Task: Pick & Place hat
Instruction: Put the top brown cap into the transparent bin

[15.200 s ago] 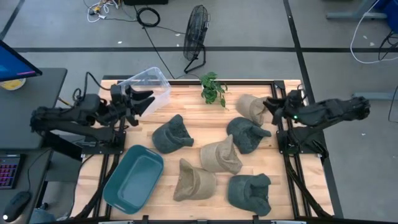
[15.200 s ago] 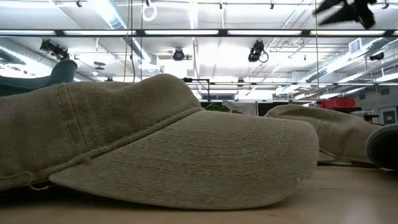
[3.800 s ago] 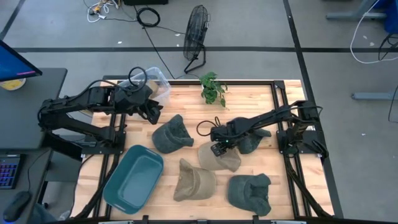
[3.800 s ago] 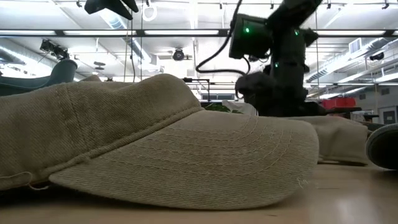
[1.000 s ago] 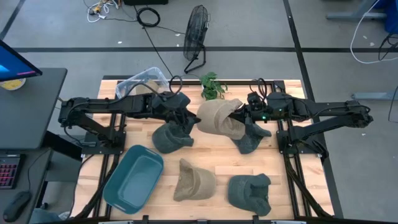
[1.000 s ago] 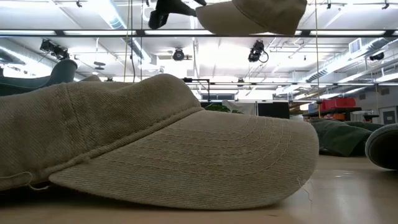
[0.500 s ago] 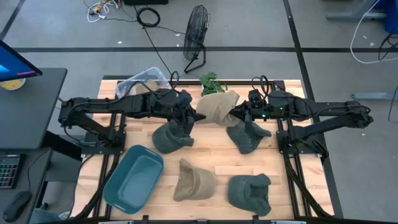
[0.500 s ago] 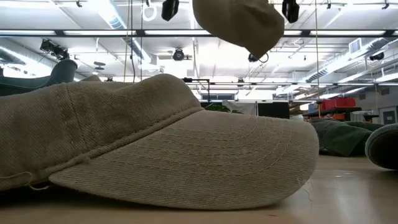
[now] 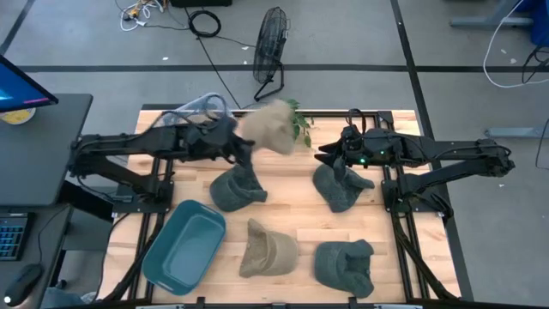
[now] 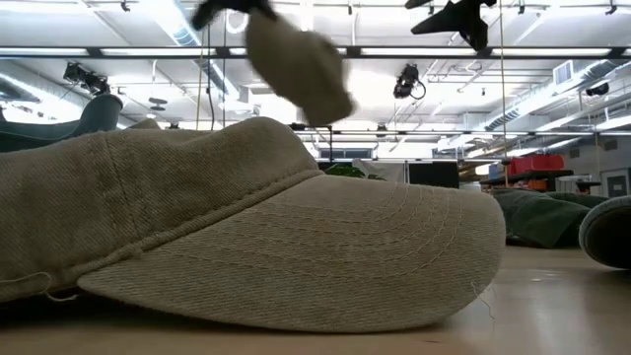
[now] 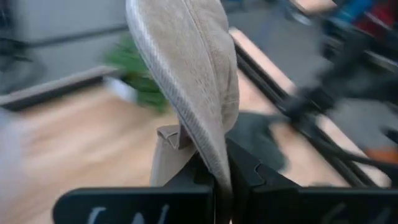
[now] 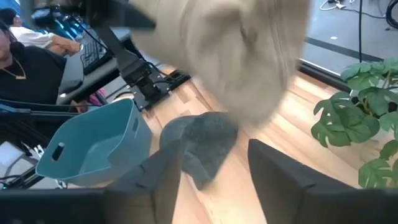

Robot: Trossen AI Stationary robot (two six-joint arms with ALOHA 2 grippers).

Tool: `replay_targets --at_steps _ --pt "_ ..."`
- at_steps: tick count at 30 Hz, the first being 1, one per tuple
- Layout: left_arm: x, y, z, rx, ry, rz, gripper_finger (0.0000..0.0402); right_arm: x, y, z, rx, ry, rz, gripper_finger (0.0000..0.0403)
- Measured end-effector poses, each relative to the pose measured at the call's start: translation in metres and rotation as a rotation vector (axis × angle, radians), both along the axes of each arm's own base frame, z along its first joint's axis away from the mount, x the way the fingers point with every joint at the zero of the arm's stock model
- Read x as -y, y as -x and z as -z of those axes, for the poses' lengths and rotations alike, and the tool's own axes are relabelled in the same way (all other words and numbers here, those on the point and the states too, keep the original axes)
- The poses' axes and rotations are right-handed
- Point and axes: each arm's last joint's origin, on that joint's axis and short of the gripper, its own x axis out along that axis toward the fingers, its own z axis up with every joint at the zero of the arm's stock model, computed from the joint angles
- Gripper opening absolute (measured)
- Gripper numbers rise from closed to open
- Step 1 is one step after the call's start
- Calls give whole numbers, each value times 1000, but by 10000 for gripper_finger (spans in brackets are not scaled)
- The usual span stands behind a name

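A tan hat (image 9: 268, 127) hangs in the air over the table's far middle, held by my left gripper (image 9: 243, 143), which is shut on it. It shows in the left wrist view (image 11: 189, 68) and high in the low view (image 10: 301, 67). My right gripper (image 9: 327, 156) is open and empty, to the right of the hat above a dark green hat (image 9: 339, 185); its fingers (image 12: 165, 180) stand apart in the right wrist view. My left gripper pinches the tan hat's stitched edge (image 11: 214, 163) between its two fingers. The hat is lifted clear of the table and reaches out beyond the fingers, hanging a little below them in the low view.
On the table lie a dark green hat (image 9: 236, 187), another tan hat (image 9: 268, 249) and a dark green hat (image 9: 345, 264) near the front. A teal bin (image 9: 183, 245) stands front left, a clear container (image 9: 193, 110) far left, a small plant (image 9: 298, 125) at the far edge.
The tan hat has passed from my right gripper to my left. My right gripper has let go and stays over the dark green hat. My left gripper has carried the hat toward the table's left and far edge, lifted clear.
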Motion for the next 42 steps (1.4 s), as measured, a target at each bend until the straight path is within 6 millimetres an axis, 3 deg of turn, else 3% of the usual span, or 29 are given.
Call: replay_targets --at_steps 8,12,17,26,31,42 --pt "-6 65 -21 3 -89 -276 15 0 0 1 -10 2 -1 216" --pt "-12 91 -12 -134 -54 -369 11 0 -1 2 -15 3 -1 216" --pt "-20 109 3 -314 18 -505 15 0 -4 6 -47 3 -2 217" --pt "-35 103 13 -466 40 -524 13 0 -16 16 -95 0 0 217" --pt "-46 99 22 -549 155 -519 16 0 -20 20 -114 -1 -1 217" --pt "-73 65 38 -551 239 -414 17 0 -21 21 -120 -1 -1 217"
